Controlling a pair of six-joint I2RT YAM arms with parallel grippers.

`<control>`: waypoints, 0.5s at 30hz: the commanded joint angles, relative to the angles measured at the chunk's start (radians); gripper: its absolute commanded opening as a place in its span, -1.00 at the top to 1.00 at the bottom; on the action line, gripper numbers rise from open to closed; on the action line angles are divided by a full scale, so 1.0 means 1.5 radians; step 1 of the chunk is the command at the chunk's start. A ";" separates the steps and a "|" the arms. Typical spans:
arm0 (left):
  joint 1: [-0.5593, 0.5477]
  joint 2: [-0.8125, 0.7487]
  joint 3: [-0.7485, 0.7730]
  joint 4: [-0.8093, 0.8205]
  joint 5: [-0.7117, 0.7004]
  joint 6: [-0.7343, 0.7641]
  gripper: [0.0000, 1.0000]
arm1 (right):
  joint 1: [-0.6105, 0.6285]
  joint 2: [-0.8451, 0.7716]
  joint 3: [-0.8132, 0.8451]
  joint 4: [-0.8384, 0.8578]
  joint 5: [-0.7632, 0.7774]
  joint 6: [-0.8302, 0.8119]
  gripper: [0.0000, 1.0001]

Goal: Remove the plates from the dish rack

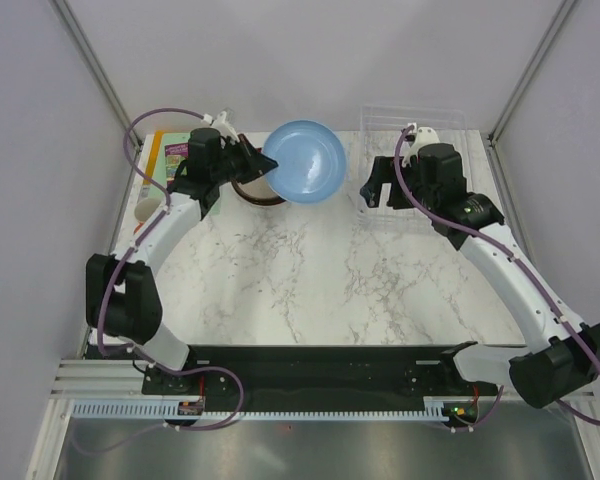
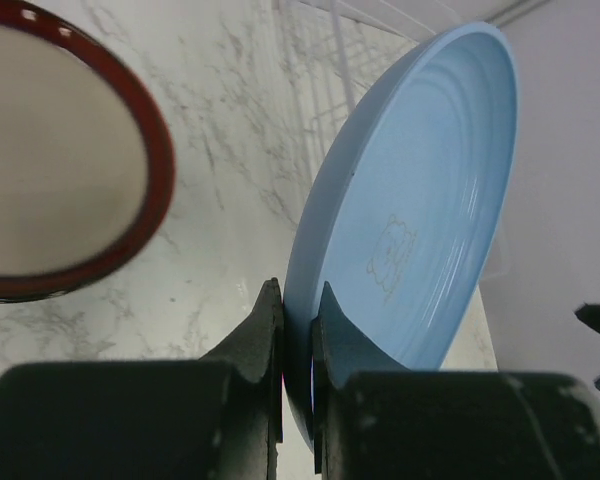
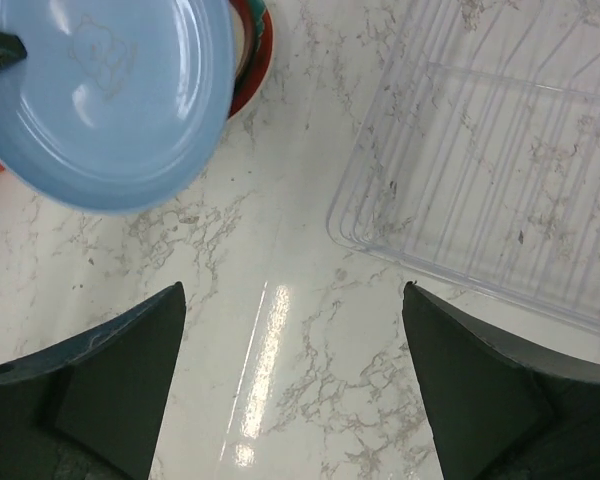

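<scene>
Far left: a book (image 1: 163, 150) is parked by the wall, out of the work zone.
The left gripper (image 2: 297, 305) is clamped on the rim of the light blue plate (image 2: 420, 190). The plate is held tilted and off the table (image 1: 310, 280). A rim pinch is judged the only grip available on a plate stood in a slot.
The blue plate is hung partly over the red-rimmed plate (image 2: 50, 160), which is laid flat, cream centre up. This is judged the stacking spot. Another rim is glimpsed under it, but the count cannot be told.
The right gripper (image 3: 293, 290) is hung near the dish rack (image 3: 510, 150) at its near-left corner, jaws wide apart, nothing held. It is likely kept there on standby.
The rack is set at the far right of the table, by the back wall. No plates are seen in the slots that show, so unloading is judged nearly done, with the set-down of the blue plate left.
Surface: white marble pattern, glossy, glare noted. Sliding on release is a risk.
Room: plain pale panels on three sides, metal corner posts.
</scene>
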 commanded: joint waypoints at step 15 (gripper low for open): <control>0.143 0.312 0.270 -0.086 0.054 0.037 0.96 | 0.001 0.016 -0.055 -0.007 0.057 -0.039 -0.93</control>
